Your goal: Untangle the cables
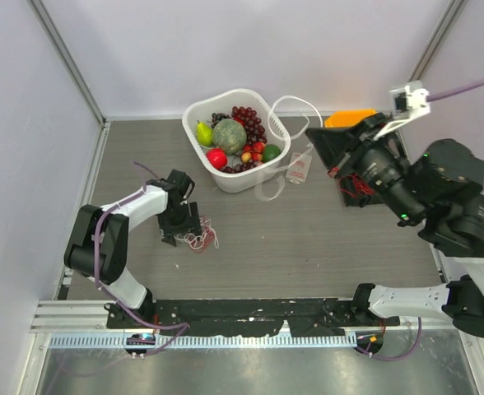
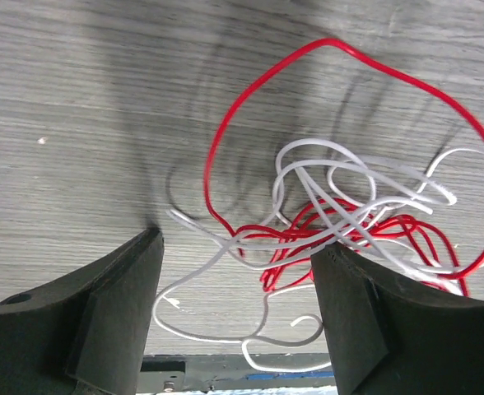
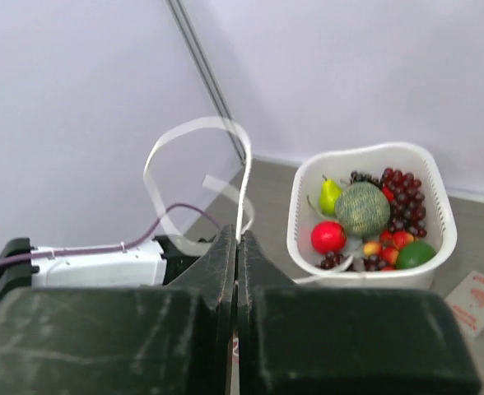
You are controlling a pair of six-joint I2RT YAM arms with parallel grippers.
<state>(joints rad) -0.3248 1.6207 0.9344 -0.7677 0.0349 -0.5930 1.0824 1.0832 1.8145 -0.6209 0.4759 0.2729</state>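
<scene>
Inside a booth of pale walls (image 1: 250, 41) and metal frame posts (image 1: 65, 58), the left hand (image 1: 186, 230) sits low over a grey wood-grain table (image 1: 308, 239), its fingers spread. The cables (image 1: 199, 239), a small tangle of red and white wires, lie on the table at the left, just in front of that hand and partly between its fingers. The right hand (image 1: 314, 132) is raised at the right, its fingers pressed together and pinching a looping white band (image 1: 295, 105). A white fruit basket (image 1: 194, 111) of grapes, melon, pear and apple stands near the back wall, well apart from the tangle.
</scene>
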